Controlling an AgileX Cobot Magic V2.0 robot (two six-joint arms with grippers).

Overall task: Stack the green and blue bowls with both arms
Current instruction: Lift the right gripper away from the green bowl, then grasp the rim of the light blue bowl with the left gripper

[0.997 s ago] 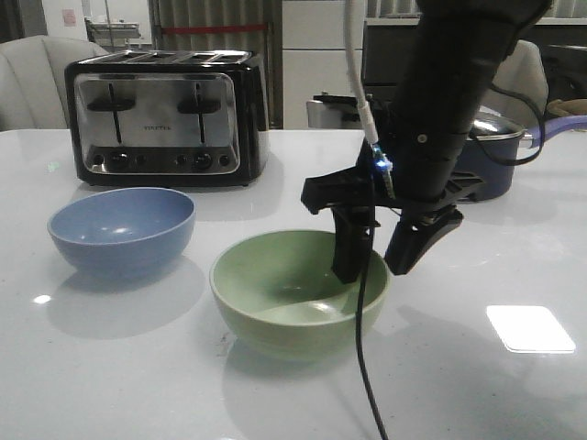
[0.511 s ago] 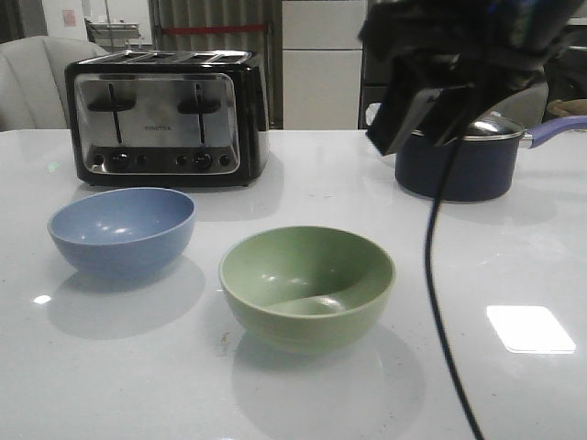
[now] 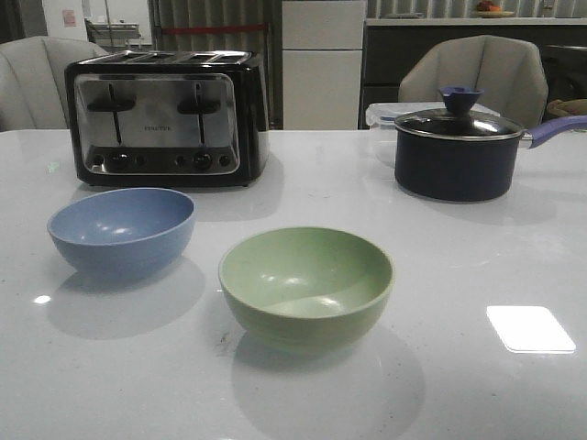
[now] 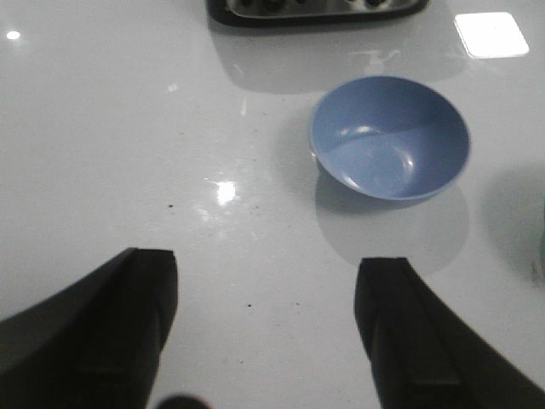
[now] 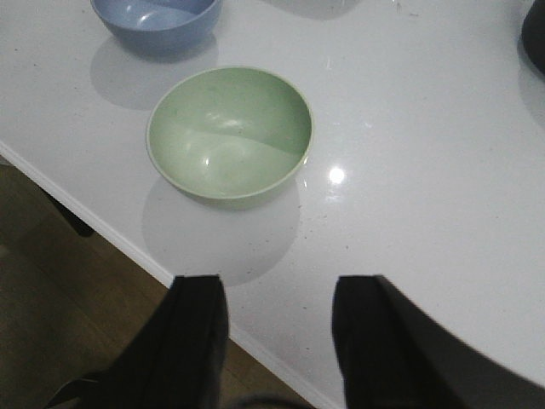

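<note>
The sage green bowl [image 3: 306, 286] stands upright and empty at the middle front of the white table; it also shows in the right wrist view [image 5: 230, 135]. The dusty blue bowl [image 3: 122, 229] stands upright and empty to its left, apart from it, in front of the toaster; it shows in the left wrist view [image 4: 389, 136] and at the edge of the right wrist view [image 5: 157, 19]. No arm shows in the front view. My left gripper [image 4: 268, 277] is open and empty, high above bare table short of the blue bowl. My right gripper [image 5: 277, 294] is open and empty, high over the table's front edge.
A black and chrome toaster [image 3: 168, 115] stands at the back left. A dark lidded saucepan [image 3: 458, 154] with a blue handle stands at the back right. The table's front edge [image 5: 111, 234] and the floor below show in the right wrist view. Chairs stand behind the table.
The right arm has let go of the green bowl's rim, lifted up and left the front view. The green bowl settled slightly to the right. The blue bowl has not moved.
</note>
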